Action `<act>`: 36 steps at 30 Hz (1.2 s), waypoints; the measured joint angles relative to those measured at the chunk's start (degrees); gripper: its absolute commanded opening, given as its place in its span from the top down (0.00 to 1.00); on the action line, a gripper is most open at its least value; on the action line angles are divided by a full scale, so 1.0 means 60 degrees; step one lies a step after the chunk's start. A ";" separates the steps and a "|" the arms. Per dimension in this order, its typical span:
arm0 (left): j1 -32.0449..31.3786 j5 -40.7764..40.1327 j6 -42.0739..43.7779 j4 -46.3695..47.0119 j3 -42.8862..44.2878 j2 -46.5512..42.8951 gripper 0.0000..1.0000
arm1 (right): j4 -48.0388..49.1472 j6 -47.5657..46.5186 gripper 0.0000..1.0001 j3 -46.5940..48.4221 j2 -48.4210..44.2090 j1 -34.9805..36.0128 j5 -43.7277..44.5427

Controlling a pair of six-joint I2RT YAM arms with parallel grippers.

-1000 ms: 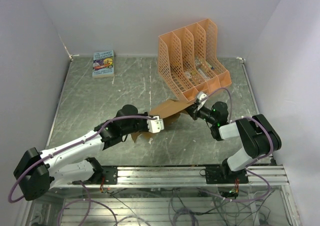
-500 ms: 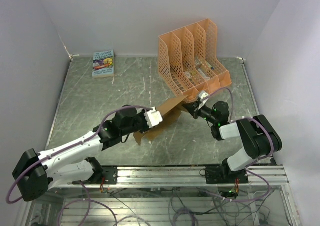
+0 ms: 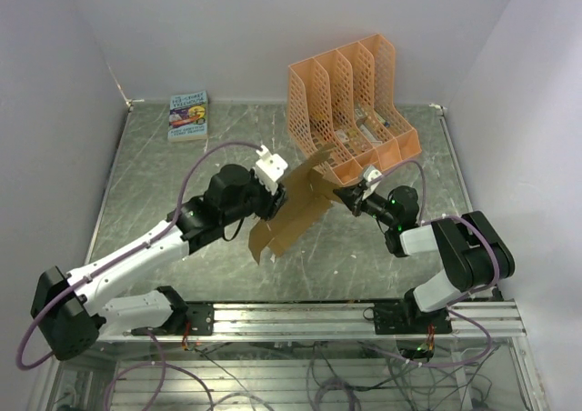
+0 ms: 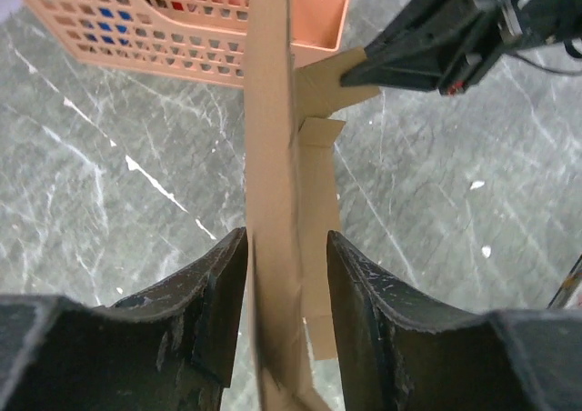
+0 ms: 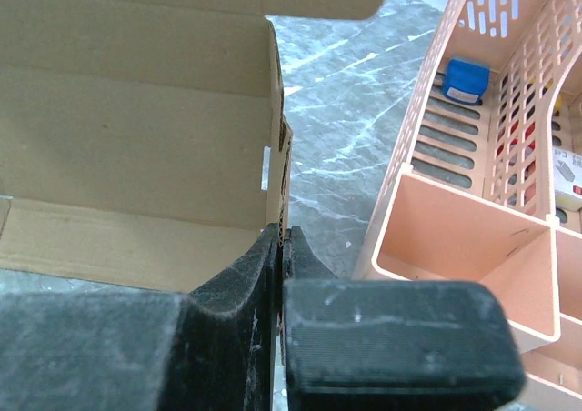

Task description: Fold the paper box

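Note:
The paper box is a tan creased cardboard sheet, lifted off the table and tilted up on edge in the middle of the top view. My right gripper is shut on its right edge; in the right wrist view the fingers pinch a cardboard wall. My left gripper is at the sheet's upper left side. Its jaws stand apart around a thin panel edge, with a gap on the right side. The right gripper's fingers show beyond.
An orange perforated file rack stands just behind the box, close to both grippers, also in the right wrist view. A small printed book lies at the far left. The marbled grey table has side walls.
The left gripper has opened and moved up and away from the near edge. The cardboard sheet has swung from lying low to standing tilted on edge. The right gripper keeps its pinch.

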 measured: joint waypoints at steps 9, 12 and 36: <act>0.0481 0.0055 -0.1610 -0.1297 0.0641 0.0361 0.56 | 0.0040 -0.0004 1.00 -0.0004 -0.0004 0.0000 0.0004; 0.0554 0.0120 -0.1887 -0.1701 0.0765 0.0328 0.64 | 0.0044 -0.0004 1.00 -0.0004 -0.0004 0.0000 0.0004; 0.1887 0.1406 -0.2503 -0.2903 0.1566 0.1413 0.93 | -0.0204 0.0004 0.35 0.0055 -0.0211 -0.0040 -0.0550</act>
